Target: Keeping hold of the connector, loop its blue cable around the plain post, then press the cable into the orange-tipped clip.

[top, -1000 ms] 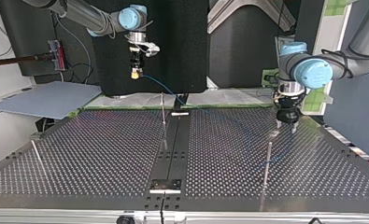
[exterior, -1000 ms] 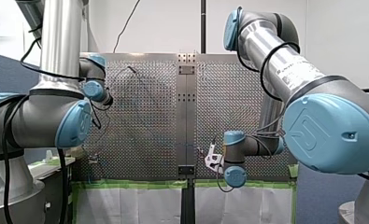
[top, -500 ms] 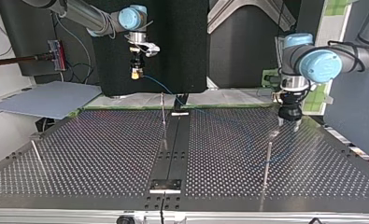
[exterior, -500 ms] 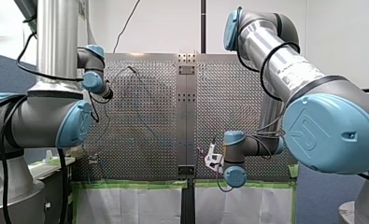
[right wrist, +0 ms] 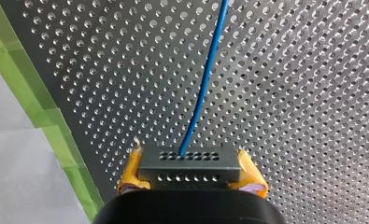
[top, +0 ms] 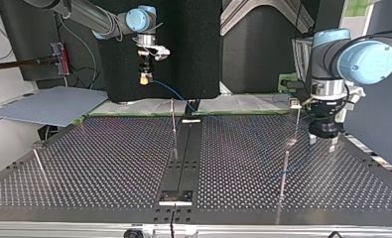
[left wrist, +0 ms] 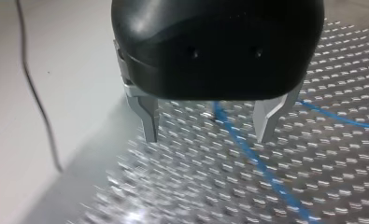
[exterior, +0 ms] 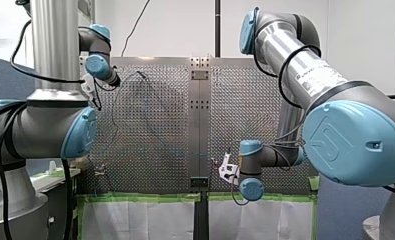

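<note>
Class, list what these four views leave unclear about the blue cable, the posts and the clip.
- Orange tip: in the top view none shows on any post; they are too small to tell.
- Blue cable: in the top view it fades against the perforated table. Whether it rounds the post near my left gripper is unclear.
- Connector: in the front view my right arm's wrist hides it.

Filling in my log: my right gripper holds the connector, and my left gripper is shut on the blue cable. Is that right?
Not quite. The left wrist view shows my left gripper open, fingers apart, with the blue cable running ahead of them, ungripped. My right gripper does hold the connector.
</note>
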Available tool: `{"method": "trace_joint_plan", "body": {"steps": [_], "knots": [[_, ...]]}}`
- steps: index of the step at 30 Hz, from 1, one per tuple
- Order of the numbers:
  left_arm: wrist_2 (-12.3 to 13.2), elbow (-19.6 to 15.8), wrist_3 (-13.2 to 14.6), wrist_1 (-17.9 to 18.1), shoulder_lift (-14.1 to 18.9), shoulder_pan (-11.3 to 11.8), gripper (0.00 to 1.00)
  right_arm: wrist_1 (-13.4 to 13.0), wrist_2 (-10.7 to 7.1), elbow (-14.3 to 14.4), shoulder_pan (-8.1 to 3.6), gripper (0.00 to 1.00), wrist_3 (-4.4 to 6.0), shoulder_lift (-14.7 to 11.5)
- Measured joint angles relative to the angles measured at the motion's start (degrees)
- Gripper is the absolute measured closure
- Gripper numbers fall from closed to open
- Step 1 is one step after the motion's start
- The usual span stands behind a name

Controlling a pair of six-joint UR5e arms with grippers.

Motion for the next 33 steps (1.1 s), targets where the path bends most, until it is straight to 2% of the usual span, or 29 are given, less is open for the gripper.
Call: {"method": "trace_joint_plan", "body": {"steps": [10,13,18,21,23,33], "knots": [[-5.08,5.95,5.94,-5.94,5.95,-0.21,0.0,0.79,-0.19,-0.12,0.01,1.0,0.44,0.0],[-5.2,7.66,7.65,-7.65,7.66,-0.62,0.0,0.94,-0.27,-0.13,0.0,1.0,0.34,0.0],[-3.45,10.19,10.17,-10.2,9.9,-1.64,0.0,1.23,-0.26,-0.13,0.02,1.0,0.1,0.0],[-2.05,11.81,11.79,-11.81,9.69,-2.94,0.0,1.38,-0.26,-0.13,0.08,1.0,-0.05,0.0],[-2.0,12.95,12.94,-12.94,8.91,-4.02,0.0,1.47,-0.27,-0.13,0.16,1.0,-0.22,-0.01],[-6.49,18.33,18.32,-18.31,3.77,-9.35,0.0,1.45,-0.51,-0.13,0.35,1.0,-0.57,0.0]]}}
